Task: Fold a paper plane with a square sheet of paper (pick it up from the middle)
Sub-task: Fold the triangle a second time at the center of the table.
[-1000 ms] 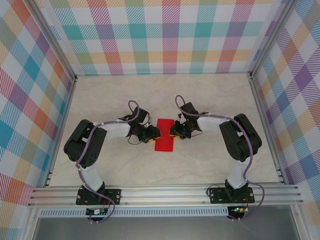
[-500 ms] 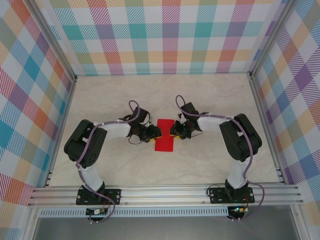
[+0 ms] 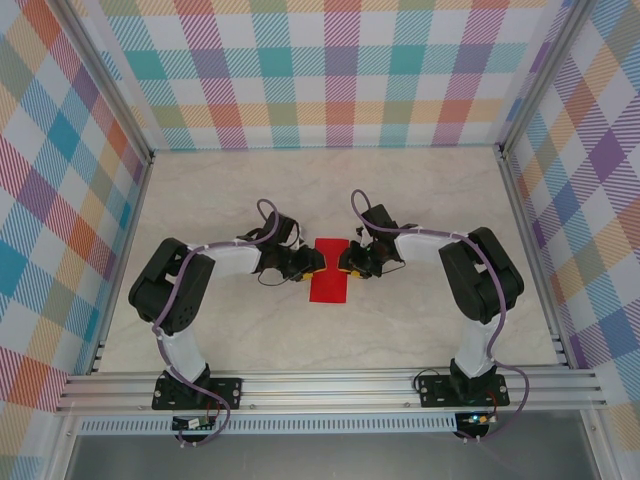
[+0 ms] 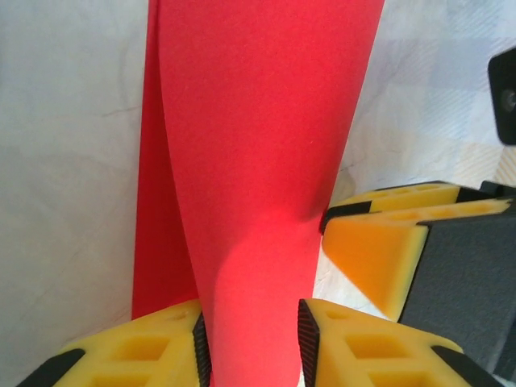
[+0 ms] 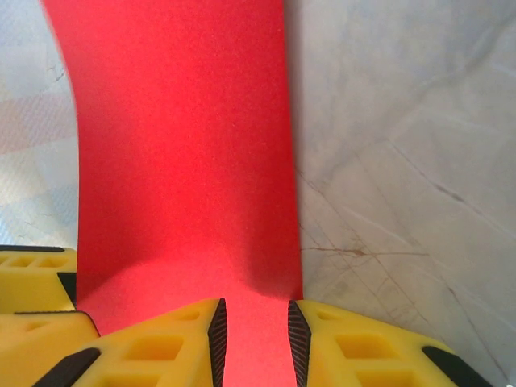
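Observation:
The square sheet of paper [image 3: 329, 272] is bright red, folded to a narrow strip, and lies on the table between both arms. My left gripper [image 3: 311, 267] sits at its left edge. In the left wrist view a lifted, curled layer of the paper [image 4: 258, 145] runs between the pads, which stand apart, so the left gripper [image 4: 250, 347] is not shut on it. My right gripper [image 3: 344, 264] is at the strip's right edge. In the right wrist view the paper [image 5: 177, 145] passes under the right gripper [image 5: 253, 339], whose jaws stand apart over it.
The marble-patterned table [image 3: 430, 200] is walled by plaid panels [image 3: 330, 70] on three sides. An aluminium rail [image 3: 330, 385] runs along the near edge. The right gripper's yellow finger [image 4: 379, 250] is close beside the left jaws.
The left gripper has shifted slightly up and toward the paper, and its jaws stand apart around the lifted layer. The right arm has hardly moved.

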`<state>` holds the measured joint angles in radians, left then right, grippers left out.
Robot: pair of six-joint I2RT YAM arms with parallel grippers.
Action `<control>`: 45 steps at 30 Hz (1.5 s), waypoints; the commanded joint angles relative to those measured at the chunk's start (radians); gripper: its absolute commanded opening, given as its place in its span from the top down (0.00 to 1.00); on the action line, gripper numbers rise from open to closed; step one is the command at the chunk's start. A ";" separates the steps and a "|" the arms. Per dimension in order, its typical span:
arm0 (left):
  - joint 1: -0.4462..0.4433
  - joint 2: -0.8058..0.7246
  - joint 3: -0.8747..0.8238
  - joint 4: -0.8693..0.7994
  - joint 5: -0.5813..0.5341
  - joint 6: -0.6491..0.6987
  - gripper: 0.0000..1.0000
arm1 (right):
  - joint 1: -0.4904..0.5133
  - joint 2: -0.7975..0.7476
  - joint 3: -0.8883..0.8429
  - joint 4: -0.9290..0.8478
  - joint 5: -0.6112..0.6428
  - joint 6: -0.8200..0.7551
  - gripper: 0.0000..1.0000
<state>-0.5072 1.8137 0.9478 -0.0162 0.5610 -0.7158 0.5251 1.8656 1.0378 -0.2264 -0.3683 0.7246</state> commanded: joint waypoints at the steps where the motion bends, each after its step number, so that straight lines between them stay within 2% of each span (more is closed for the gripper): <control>1: 0.017 0.034 0.027 0.041 0.048 -0.025 0.69 | 0.001 -0.006 0.013 -0.028 0.012 -0.012 0.69; 7: 0.024 0.045 0.028 0.049 0.044 -0.034 0.72 | 0.001 -0.091 -0.012 -0.037 0.043 -0.037 0.65; 12: 0.026 0.039 0.029 0.045 0.041 -0.039 0.74 | 0.024 -0.194 -0.098 -0.026 0.099 -0.052 0.59; 16: 0.027 0.035 0.029 0.035 0.040 -0.039 0.76 | 0.084 -0.298 -0.170 -0.028 0.187 -0.071 0.54; 21: 0.027 0.033 0.036 0.018 0.036 -0.039 0.76 | 0.213 -0.373 -0.188 -0.073 0.344 -0.116 0.47; 26: 0.027 0.034 0.041 0.015 0.036 -0.037 0.77 | 0.368 -0.337 -0.122 -0.106 0.502 -0.177 0.42; 32: 0.027 0.035 0.039 0.012 0.035 -0.039 0.78 | 0.493 -0.245 -0.033 -0.115 0.619 -0.242 0.35; 37: 0.028 0.029 0.038 0.014 0.044 -0.046 0.79 | 0.550 -0.184 0.014 -0.141 0.695 -0.276 0.29; 45: 0.027 0.016 0.038 0.016 0.058 -0.052 0.78 | 0.600 -0.090 0.090 -0.213 0.816 -0.259 0.27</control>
<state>-0.4881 1.8431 0.9668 0.0055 0.5945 -0.7605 1.1110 1.7554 1.0916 -0.3904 0.3683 0.4770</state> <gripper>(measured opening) 0.223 0.730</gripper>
